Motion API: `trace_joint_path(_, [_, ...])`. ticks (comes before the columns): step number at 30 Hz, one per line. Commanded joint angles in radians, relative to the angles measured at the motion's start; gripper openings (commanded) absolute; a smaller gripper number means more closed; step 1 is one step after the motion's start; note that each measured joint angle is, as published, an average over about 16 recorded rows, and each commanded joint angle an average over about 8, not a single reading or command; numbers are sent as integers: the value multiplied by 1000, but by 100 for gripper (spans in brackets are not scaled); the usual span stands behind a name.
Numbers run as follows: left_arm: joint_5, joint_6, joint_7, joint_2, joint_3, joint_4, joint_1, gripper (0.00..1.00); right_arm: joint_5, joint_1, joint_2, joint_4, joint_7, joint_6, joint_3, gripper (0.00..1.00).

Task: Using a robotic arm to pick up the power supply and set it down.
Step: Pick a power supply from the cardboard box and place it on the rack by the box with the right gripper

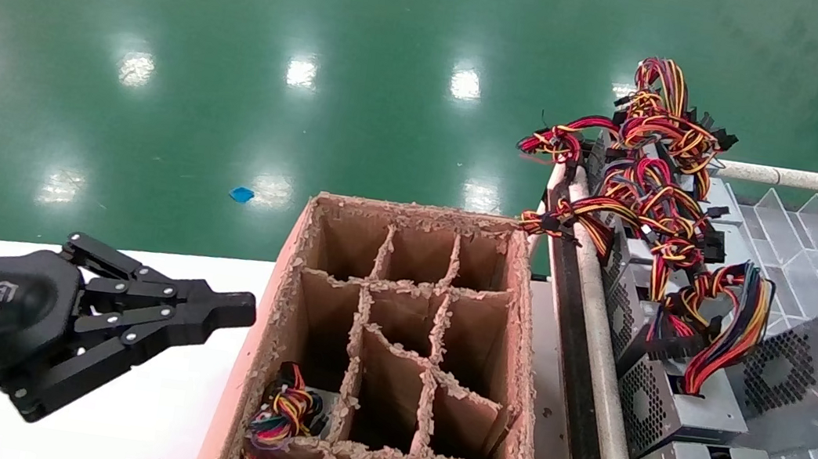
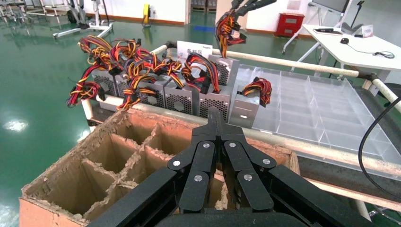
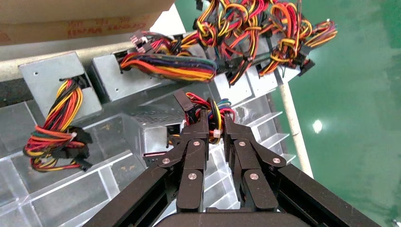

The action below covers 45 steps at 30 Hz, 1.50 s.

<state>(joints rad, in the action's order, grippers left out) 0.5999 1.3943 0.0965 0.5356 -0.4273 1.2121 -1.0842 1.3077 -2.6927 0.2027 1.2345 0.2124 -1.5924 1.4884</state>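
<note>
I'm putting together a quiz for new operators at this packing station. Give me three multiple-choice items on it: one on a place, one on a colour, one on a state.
1. Where is the left gripper?
A. Over the white table, beside the cardboard box
B. Down inside the cardboard box
C. Over the rack of power supplies

2. What colour is the floor?
A. Grey
B. Green
C. Blue

3. How do the right gripper's jaws stand?
A. Wide open, holding nothing
B. Closed on a sheet of cardboard
C. Closed on a wire bundle

Key:
1 A: the left gripper is over the white table, left of the cardboard box.
2 B: the glossy floor is green.
3 C: the right gripper pinches a red, yellow and black wire bundle.
</note>
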Motion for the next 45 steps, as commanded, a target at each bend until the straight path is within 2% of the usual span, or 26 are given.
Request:
trace_joint_path(1, [0, 0, 0, 0, 0, 0, 0, 0, 3, -17, -19, 26, 19, -2, 11, 0])
trace_joint_path(13, [0, 0, 0, 0, 0, 0, 0, 0, -17, -83, -39, 70, 40, -7, 100, 0])
trace_joint_path(22, [0, 0, 0, 0, 0, 0, 0, 0, -12, -136, -53, 88, 51, -11, 130, 0])
trace_joint_path(33, [0, 0, 0, 0, 0, 0, 0, 0, 5, -155, -93, 98, 47, -13, 76, 0])
trace_joint_path(45, [0, 0, 0, 0, 0, 0, 0, 0, -78, -108, -163, 102, 21, -7, 8, 0])
